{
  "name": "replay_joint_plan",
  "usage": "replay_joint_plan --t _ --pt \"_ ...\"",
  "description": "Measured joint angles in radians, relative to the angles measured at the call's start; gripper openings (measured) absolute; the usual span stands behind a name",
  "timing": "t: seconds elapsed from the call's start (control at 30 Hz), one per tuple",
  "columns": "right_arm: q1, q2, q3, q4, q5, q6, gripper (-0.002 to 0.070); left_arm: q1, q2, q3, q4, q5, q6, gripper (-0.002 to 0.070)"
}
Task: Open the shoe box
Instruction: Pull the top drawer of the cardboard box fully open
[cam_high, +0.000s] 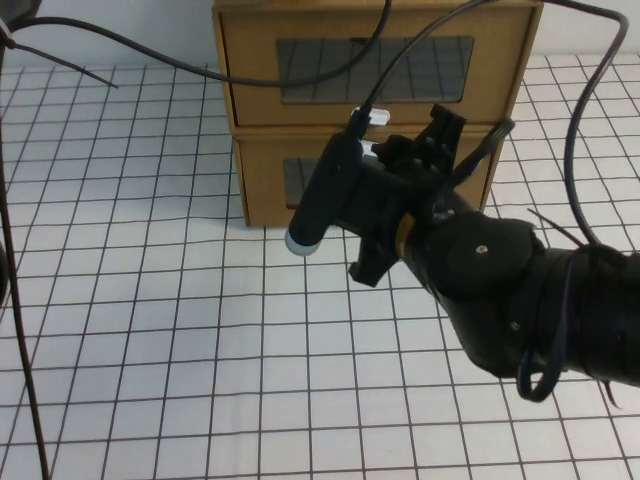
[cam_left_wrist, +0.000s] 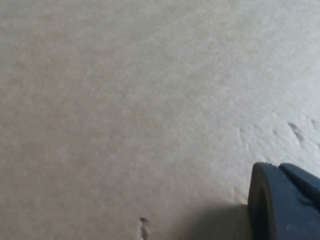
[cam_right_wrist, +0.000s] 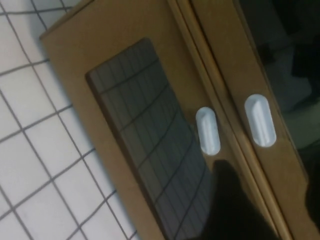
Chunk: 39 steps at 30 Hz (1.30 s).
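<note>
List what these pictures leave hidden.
Front of the lower box: high view, mostly behind the right arm, whose right gripper hangs before it.
The left gripper: left wrist view, cut by the edge, close to bare cardboard; which box, unclear.
Contents: every view, dark windows reveal nothing.

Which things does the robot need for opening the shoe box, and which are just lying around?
Needed: right hand, open, at the box fronts; lower shoe box; its white handle.
Just there: upper shoe box; cables; left hand, close over a plain beige surface.
</note>
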Motion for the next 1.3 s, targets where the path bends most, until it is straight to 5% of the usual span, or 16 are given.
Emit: replay_joint_plan --t 0.13,0.67,1.3 --pt "-0.015 0.051 -0.076 -0.018 -0.006 0.025 0.0352 0.000 0.000 -0.002 0.000 0.021 -0.005 -0.0003" --pt "-0.130 0.177 -0.207 0.012 -0.057 -0.187 0.0305 0.000 -0.002 -0.010 0.017 0.047 -0.038 -0.0003" --pt "-0.172 0.279 -0.279 -0.042 -0.109 -0.197 0.0280 0.000 -0.002 -0.010 0.017 0.047 -0.046 -0.0003"
